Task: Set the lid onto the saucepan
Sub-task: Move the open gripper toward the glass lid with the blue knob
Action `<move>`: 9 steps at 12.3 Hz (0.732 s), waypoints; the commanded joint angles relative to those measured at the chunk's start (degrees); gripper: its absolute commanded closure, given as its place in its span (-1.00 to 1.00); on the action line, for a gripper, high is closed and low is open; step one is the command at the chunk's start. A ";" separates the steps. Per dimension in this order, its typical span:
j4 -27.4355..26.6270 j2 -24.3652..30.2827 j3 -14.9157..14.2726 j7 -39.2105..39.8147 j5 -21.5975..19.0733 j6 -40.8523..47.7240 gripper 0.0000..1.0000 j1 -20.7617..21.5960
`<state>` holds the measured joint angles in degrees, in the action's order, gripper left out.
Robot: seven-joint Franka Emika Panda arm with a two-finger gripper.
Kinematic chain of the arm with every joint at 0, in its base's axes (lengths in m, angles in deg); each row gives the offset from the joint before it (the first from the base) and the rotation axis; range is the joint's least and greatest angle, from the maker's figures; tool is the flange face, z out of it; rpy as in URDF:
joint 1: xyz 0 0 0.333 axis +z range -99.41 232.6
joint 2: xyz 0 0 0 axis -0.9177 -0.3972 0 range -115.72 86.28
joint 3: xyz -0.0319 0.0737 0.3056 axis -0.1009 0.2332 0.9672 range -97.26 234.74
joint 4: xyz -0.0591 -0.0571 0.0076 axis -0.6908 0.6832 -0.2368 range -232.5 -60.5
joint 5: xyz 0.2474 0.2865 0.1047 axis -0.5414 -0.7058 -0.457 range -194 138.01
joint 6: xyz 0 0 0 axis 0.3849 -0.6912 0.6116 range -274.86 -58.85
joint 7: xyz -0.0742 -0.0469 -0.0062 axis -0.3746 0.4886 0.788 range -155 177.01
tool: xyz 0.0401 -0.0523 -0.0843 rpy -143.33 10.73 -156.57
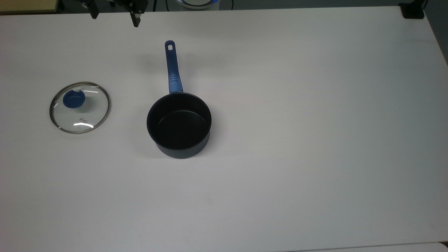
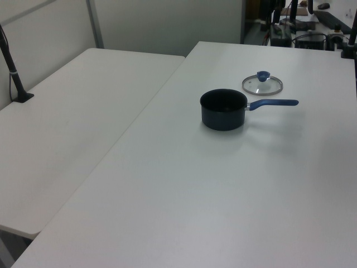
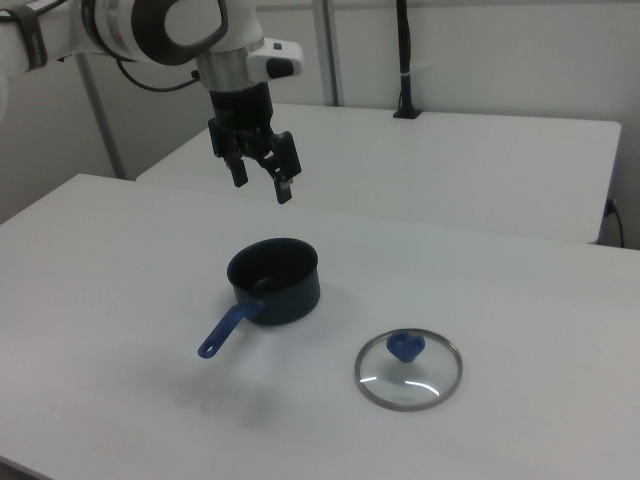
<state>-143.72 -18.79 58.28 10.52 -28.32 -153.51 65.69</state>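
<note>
In the top view you have the saucepan (image 1: 179, 122) mid-table (image 1: 315, 140), its handle toward 12 o'clock. The lid (image 1: 79, 107) lies well apart at its 9 o'clock.

Wide white rectangular table (image 1: 315, 140) carries two things. Small round dark navy saucepan (image 1: 179, 124) with black inside sits upright, its long blue handle pointing toward the top view's upper edge. Round clear glass lid (image 1: 79, 107) with metal rim and blue knob lies flat, knob up, well apart from the saucepan on the top view's left.
</note>
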 commanded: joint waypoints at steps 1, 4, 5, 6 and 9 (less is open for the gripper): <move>0.38 -1.21 -0.18 0.92 -1.61 -1.35 -1.00 0.55; 0.20 -1.38 -0.18 1.62 -2.75 -2.75 -1.00 0.55; -0.06 -1.47 -0.18 2.49 -2.67 -2.67 -1.00 0.82; 0.11 -2.69 -0.18 2.50 -1.88 -2.67 -1.00 2.38; 0.38 -3.85 -0.35 2.59 -1.87 -2.67 -1.00 2.40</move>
<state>-143.74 -21.95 58.40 12.02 -29.81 -155.16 67.81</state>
